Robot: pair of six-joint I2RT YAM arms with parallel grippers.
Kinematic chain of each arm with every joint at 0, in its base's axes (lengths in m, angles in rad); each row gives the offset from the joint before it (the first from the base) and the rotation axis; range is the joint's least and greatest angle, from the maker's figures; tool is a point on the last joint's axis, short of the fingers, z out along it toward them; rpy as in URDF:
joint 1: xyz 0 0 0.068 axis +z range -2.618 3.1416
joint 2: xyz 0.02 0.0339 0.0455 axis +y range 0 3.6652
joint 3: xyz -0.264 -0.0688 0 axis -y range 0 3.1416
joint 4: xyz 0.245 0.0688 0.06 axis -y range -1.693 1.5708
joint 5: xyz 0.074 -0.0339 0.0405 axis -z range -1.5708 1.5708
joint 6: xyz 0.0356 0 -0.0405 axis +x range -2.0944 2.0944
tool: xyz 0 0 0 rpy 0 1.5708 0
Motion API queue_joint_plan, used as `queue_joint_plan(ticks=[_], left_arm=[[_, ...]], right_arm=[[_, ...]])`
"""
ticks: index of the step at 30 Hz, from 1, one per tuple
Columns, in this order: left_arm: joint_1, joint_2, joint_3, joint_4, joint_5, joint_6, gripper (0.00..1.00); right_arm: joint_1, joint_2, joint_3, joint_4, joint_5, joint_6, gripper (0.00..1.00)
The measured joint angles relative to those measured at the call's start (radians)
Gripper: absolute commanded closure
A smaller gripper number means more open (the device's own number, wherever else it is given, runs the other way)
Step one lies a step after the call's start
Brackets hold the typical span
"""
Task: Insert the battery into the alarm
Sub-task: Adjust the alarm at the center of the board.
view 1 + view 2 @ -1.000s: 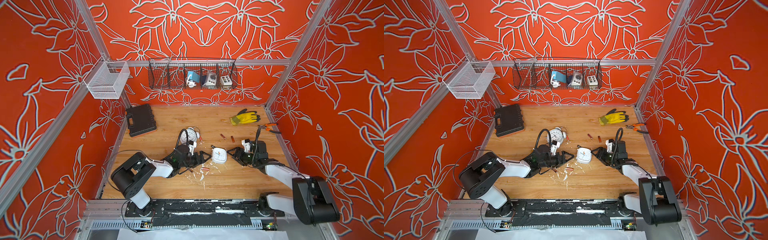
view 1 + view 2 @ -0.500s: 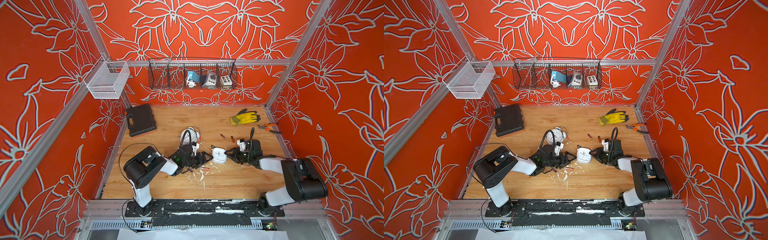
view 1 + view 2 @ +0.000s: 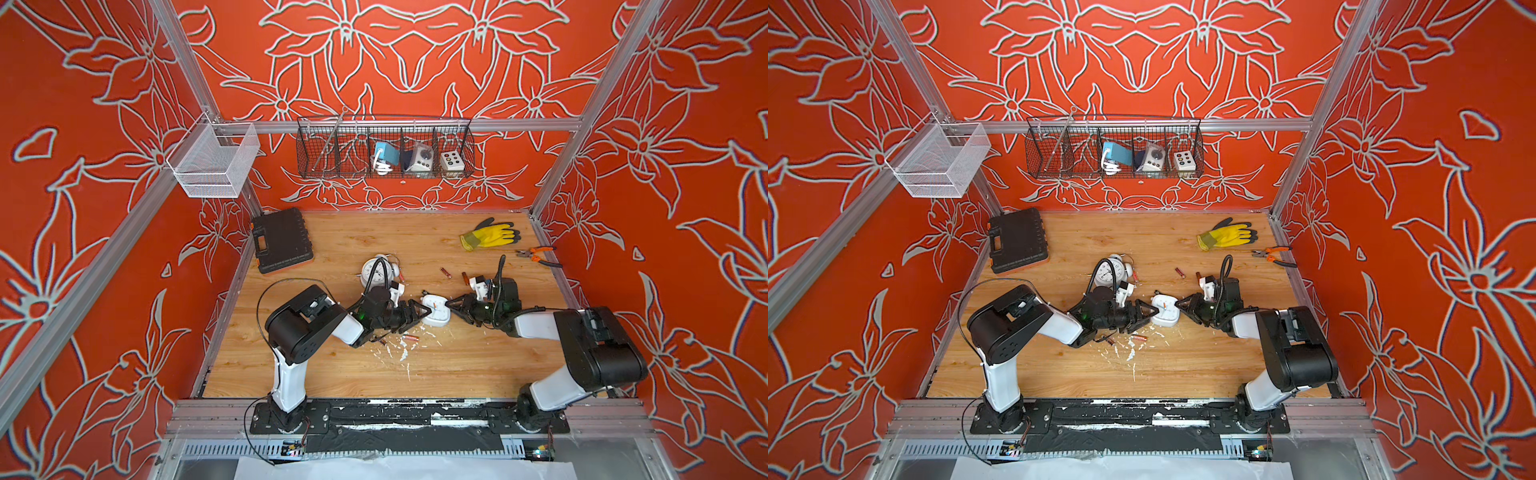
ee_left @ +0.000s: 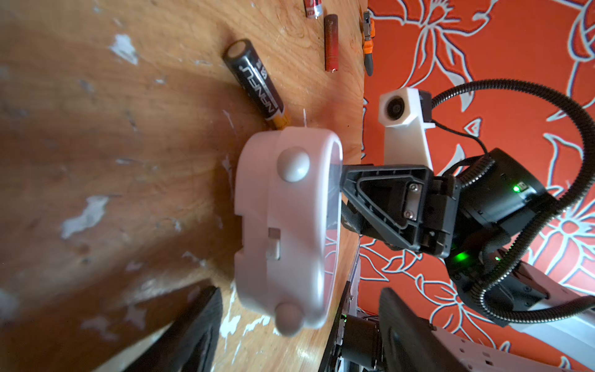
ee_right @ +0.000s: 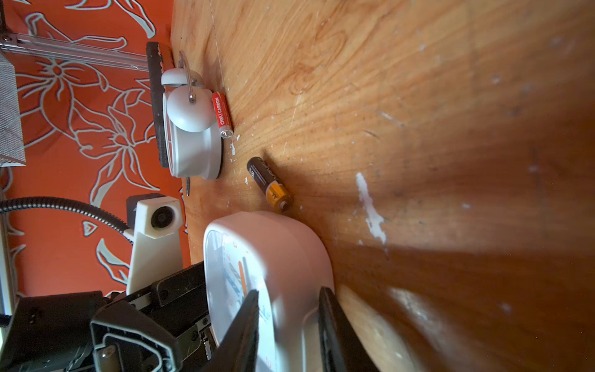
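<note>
The white square alarm lies face up mid-table between both arms. My right gripper is shut on its edge, one finger on the face, the other behind. My left gripper is open, its fingers straddling the alarm's opposite end with gaps on both sides. A black and gold battery lies on the wood, touching the alarm's far side.
A round twin-bell clock stands behind, a red battery beside it. More red batteries lie loose. Black toolbox back left; yellow glove and pliers back right. Wire basket on the wall.
My right gripper has moved left to the alarm and shut on its edge. My left gripper's jaws have narrowed around the alarm's other end.
</note>
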Motion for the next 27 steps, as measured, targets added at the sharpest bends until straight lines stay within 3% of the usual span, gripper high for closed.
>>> queue_joint_plan(ticks=[8, 16, 27], left_arm=[[0.000, 0.044, 0.033, 0.023, 0.006, -0.016, 0.36], [0.000, 0.056, 0.039, 0.014, 0.001, -0.018, 0.53], [0.000, 0.007, 0.018, 0.002, -0.028, 0.036, 0.70]], right_arm=[[0.007, 0.019, 0.000, 0.036, -0.018, 0.025, 0.68], [0.009, 0.023, 0.000, 0.043, -0.022, 0.036, 0.68], [0.009, 0.004, 0.000, 0.012, -0.014, 0.047, 0.57]])
